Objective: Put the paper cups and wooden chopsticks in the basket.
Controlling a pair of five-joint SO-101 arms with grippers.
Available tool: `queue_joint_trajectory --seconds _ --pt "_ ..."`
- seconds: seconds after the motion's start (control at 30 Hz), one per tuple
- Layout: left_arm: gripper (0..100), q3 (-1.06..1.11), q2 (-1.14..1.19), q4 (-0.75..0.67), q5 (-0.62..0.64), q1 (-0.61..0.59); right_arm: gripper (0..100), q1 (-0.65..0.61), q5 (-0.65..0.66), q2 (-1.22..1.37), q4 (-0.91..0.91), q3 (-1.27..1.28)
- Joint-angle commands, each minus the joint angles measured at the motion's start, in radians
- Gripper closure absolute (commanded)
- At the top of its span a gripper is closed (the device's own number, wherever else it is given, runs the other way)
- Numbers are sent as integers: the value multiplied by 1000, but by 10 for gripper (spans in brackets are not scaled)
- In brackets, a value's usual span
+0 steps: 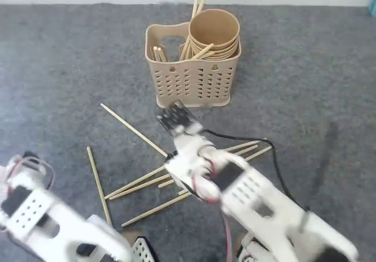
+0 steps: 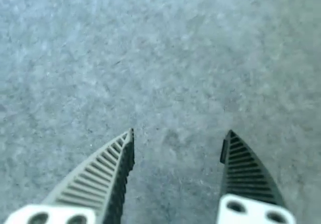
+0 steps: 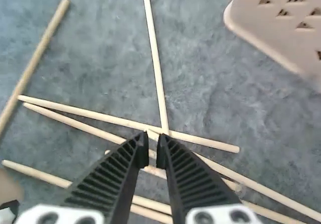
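The beige basket point(image 1: 176, 81) stands at the back of the carpet. It holds a stack of paper cups point(image 1: 214, 32) and several wooden chopsticks point(image 1: 196, 4). More chopsticks point(image 1: 141, 182) lie scattered on the carpet in front of it. My right gripper point(image 3: 152, 139) is shut, its tips just over the near end of one long chopstick point(image 3: 154, 58) where it meets two crossing ones point(image 3: 100, 116). I see nothing clamped between its fingers. My left gripper point(image 2: 178, 136) is open above bare carpet. Its arm point(image 1: 26, 206) sits at the front left.
The basket's corner point(image 3: 281, 28) is close beside the right gripper. One separate chopstick point(image 1: 98, 182) lies to the left of the pile. Grey carpet point(image 1: 305, 97) covers the whole table, and a black cable point(image 1: 276, 162) trails off the right arm.
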Motion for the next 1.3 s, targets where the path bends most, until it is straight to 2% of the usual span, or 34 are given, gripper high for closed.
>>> queue_joint_trajectory --seconds 0.0,0.07,0.33,0.43,0.57,0.7,0.77,0.87,0.93,1.07,1.27 --pt "732 30 -15 -75 6 -15 846 -10 17 306 -45 -227" --pt "732 30 -15 -75 8 -12 807 -10 14 432 -47 -327" --pt "732 7 101 -81 35 17 850 -18 14 860 -44 -709" --pt "732 -58 226 -89 35 17 850 -33 14 955 -44 -802" --pt "732 -117 399 -166 35 15 850 -51 15 1049 -44 -901" --pt "732 -179 502 -167 35 14 851 -48 15 1116 -44 -973" --pt "732 -185 514 -169 35 14 882 -51 15 1136 -44 -994" --pt "732 -183 509 -169 35 14 998 -53 17 1142 -44 -1025" --pt "732 -179 503 -170 35 14 972 -53 15 1130 -44 -1036" --pt "732 -179 500 -170 35 14 989 -53 15 1049 -27 -1037" --pt "732 -177 500 -170 35 14 991 -54 20 799 79 -1039"
